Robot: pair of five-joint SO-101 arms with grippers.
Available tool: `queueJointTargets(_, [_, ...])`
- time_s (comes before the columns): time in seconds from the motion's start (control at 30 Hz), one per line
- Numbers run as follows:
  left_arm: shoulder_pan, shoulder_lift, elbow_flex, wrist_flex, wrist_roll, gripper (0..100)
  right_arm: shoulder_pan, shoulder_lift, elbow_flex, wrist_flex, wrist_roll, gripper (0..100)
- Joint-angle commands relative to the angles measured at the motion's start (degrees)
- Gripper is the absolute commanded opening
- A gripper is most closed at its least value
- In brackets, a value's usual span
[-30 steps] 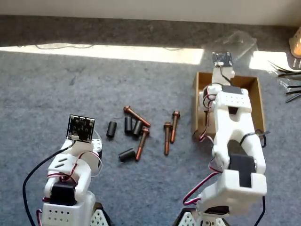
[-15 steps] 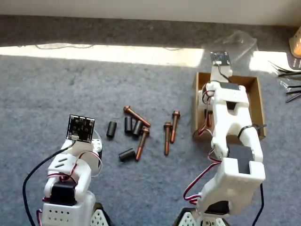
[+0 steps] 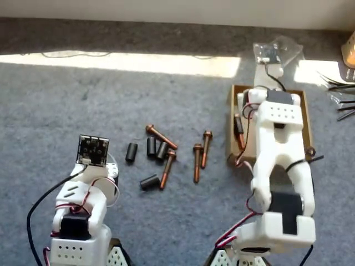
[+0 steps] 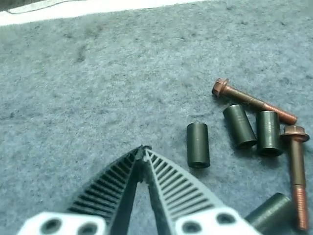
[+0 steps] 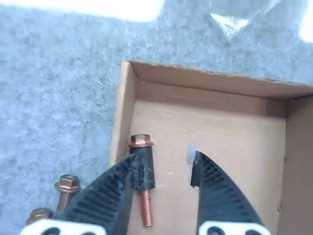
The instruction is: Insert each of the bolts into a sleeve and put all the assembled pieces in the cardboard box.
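Note:
On the grey carpet lie several copper bolts and several black sleeves, loose in the middle. The cardboard box sits at the right. My right arm stretches over it. In the right wrist view my right gripper is open above the box floor. One bolt pushed into a sleeve lies by the box's side wall, close to one finger; the same piece appears from above. My left gripper is shut and empty, a short way from the nearest sleeve.
Two bolt heads lie on the carpet just outside the box wall. A clear plastic bag lies beyond the box, and thin dark tools at the right edge. A sunlit strip crosses the far carpet.
My right arm has stretched farther over the box, its wrist moving toward the far wall. The assembled bolt now shows lying at the box's left side. The left arm has barely shifted.

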Motion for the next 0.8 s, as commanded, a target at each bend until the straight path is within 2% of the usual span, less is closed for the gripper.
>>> queueJointTargets(0.0, [-2.77,-0.92,-0.92,-1.58,-0.18,0,-5.23,-8.92,-2.59,4.09,-0.62,13.9])
queueJointTargets(0.43, [-6.29,-0.92,-1.89,-1.41,-0.18,0,-23.16,-17.89,-2.59,17.80,-0.79,13.9])
queueJointTargets(0.63, [-6.99,-0.92,-1.98,-1.58,-0.18,0,-30.55,-17.71,-2.51,19.65,-17.32,13.8])
queueJointTargets(0.77, [-6.99,-0.92,-1.98,-1.58,-0.26,0,-34.95,-17.71,-2.51,19.65,-20.40,13.8])
